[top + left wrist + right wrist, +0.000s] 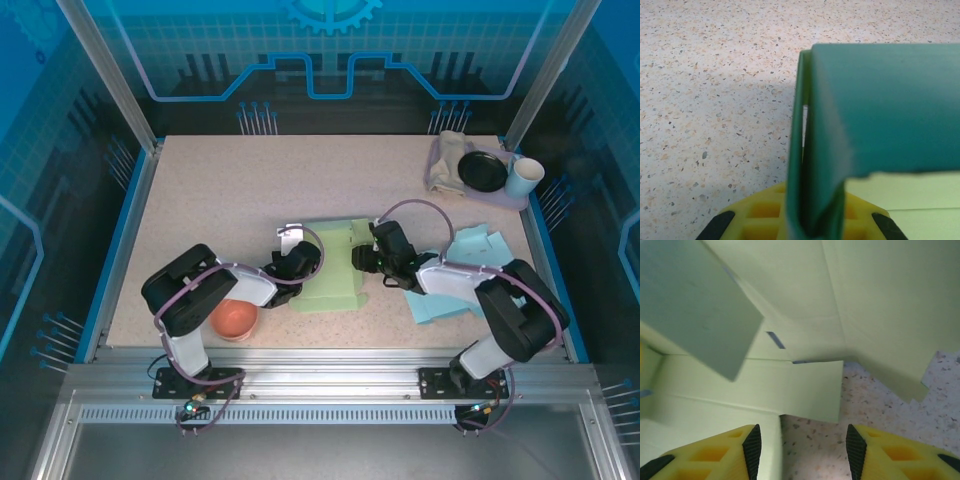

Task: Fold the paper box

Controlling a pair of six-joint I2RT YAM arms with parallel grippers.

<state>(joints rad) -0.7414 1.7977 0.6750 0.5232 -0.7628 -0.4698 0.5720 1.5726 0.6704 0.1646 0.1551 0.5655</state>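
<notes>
With the green paper box (335,275) lying mid-worktop (230,200) between the arms, the left claw (802,227) pinched its raised wall (880,110) while the right claw (803,442) stood spread before a flap (805,390), which probably needed slow inward pushing against that steady hold.

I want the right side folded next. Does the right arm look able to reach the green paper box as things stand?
Probably yes: the right tool is open right at the green paper box, with nothing between them. The left tool grips the box's opposite side, out of the way.
</notes>
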